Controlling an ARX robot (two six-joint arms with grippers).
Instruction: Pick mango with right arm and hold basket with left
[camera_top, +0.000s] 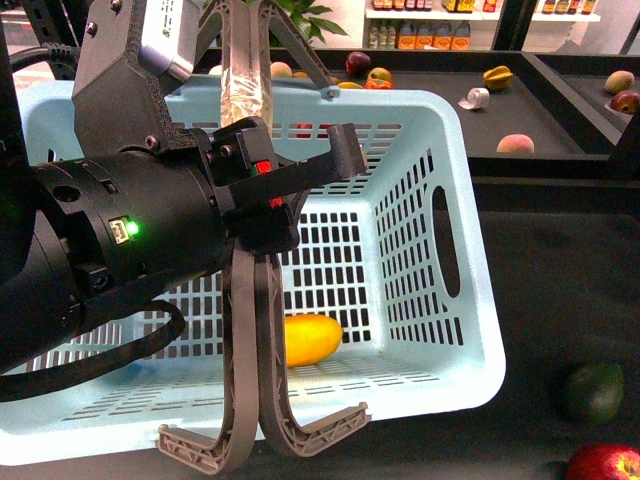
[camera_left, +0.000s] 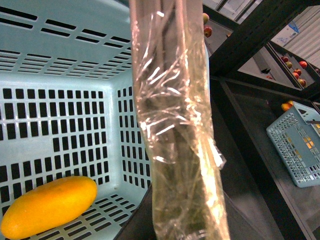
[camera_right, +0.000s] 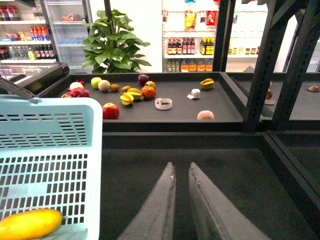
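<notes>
At the basket's raised handles (camera_top: 262, 330), your left gripper (camera_top: 262, 168) is closed on their film-wrapped top, carrying the basket (camera_top: 455, 260). Your right gripper (camera_right: 181, 200) hangs just outside, fingers nearly together and empty. The mango (camera_top: 311, 339) lies on the basket floor. Only the right wrist view shows that gripper.

Dark bench (camera_top: 560, 270), turquoise basket (camera_top: 470, 290) held above it, green avocado (camera_top: 592, 390) and red apple (camera_top: 605, 464) beside basket near bench corner
</notes>
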